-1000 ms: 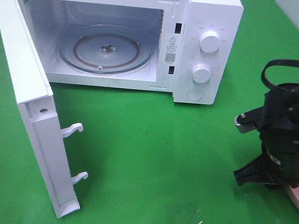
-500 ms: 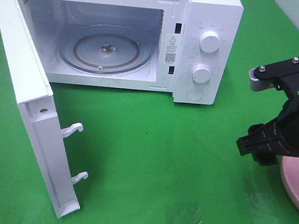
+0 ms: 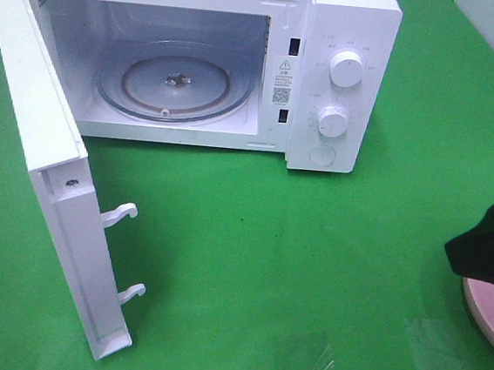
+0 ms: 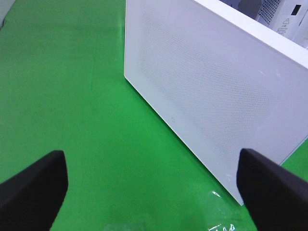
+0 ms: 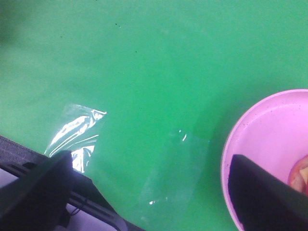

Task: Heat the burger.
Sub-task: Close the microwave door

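Note:
Only a sliver of the burger (image 5: 301, 175) shows, red and yellow, at the edge of the right wrist view on the pink plate (image 5: 269, 134). My right gripper (image 5: 149, 192) is open and empty, high over the plate's rim, with one finger (image 5: 264, 197) above the plate. In the exterior high view only the dark end of my right arm (image 3: 490, 246) shows at the right edge, over the plate (image 3: 490, 315); the burger is hidden there. My left gripper (image 4: 154, 192) is open and empty, facing the outside of the microwave door (image 4: 216, 96).
The white microwave (image 3: 349, 37) stands at the back with its door (image 3: 47, 174) swung wide open to the left. Its glass turntable (image 3: 176, 84) is bare. Clear tape patches (image 3: 317, 367) shine on the green cloth near the front.
My right arm has moved right, until it is mostly out of the exterior high view. The microwave and plate have not moved.

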`<state>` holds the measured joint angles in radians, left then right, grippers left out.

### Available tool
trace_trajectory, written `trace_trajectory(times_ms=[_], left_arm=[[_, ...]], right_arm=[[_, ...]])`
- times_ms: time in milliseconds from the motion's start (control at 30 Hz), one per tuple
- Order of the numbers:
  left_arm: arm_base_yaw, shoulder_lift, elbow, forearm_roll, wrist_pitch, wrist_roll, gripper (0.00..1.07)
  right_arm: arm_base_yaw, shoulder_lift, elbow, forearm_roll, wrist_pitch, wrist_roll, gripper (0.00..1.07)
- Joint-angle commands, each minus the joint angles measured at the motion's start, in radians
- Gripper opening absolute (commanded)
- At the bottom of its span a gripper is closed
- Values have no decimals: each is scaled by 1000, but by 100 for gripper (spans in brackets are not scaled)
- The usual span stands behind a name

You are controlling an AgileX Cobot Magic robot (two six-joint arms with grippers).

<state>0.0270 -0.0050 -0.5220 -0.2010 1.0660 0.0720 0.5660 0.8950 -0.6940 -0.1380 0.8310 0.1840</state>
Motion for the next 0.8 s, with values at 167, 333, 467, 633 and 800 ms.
trace_trajectory(times_ms=[167, 333, 467, 633, 800], left_arm=[[3, -4, 3, -4, -8, -4, 87], [3, -4, 3, -4, -8, -4, 87], [3, -4, 3, -4, -8, -4, 87], [3, -4, 3, -4, -8, -4, 87], [3, -4, 3, -4, -8, -4, 87]], right_arm=[[-2, -145, 0, 9, 90, -3, 80], [-2, -209, 1, 10, 132, -2, 79], [-9, -300, 5, 8, 142, -2, 77], [-81, -375, 46, 9, 123, -11, 76], [-195, -471, 113, 10, 115, -35, 77]])
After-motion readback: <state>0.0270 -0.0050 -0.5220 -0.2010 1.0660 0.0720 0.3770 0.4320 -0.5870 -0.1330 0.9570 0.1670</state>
